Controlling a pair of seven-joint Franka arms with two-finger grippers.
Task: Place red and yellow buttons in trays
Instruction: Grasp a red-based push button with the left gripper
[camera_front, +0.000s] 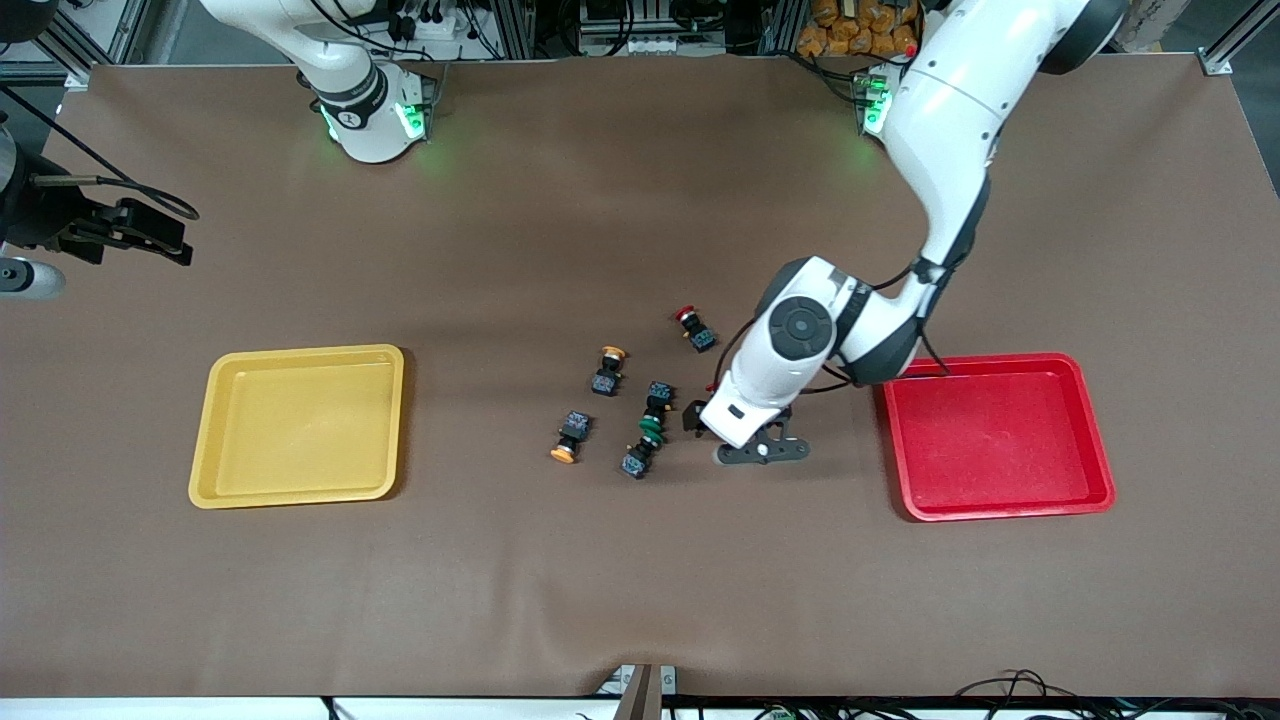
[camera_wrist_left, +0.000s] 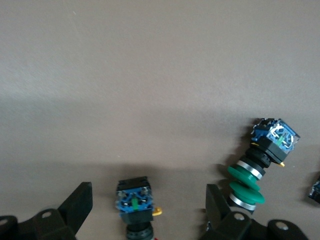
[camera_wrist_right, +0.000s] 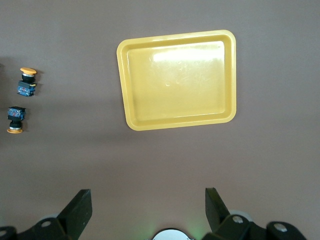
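Left gripper (camera_front: 722, 432): hung low over the brown table covering (camera_front: 640, 580), between the cluster of switches and the shallow red plastic tray (camera_front: 1000, 436); its black fingers (camera_wrist_left: 75, 207) were spread wide, with a switch with a blue-grey block (camera_wrist_left: 134, 202) lying between them, untouched.

Right gripper (camera_wrist_right: 147, 210): waited high at the right arm's end of the table, fingers spread apart and holding nothing.

Red-capped push-button switch (camera_front: 694, 329): lay on the covering, farthest from the front camera of the cluster.

2 yellow-orange-capped switches: one (camera_front: 607, 371) sat in the middle of the cluster, the other (camera_front: 570, 438) nearer the camera; both lay toward the shallow yellow plastic tray (camera_front: 300, 425), well apart from it.

2 green-capped switches (camera_front: 648, 425): lay cap to cap in a line, just beside the left gripper.

Trays: the yellow one sat toward the right arm's end, the red one toward the left arm's end; no switch lay in either.
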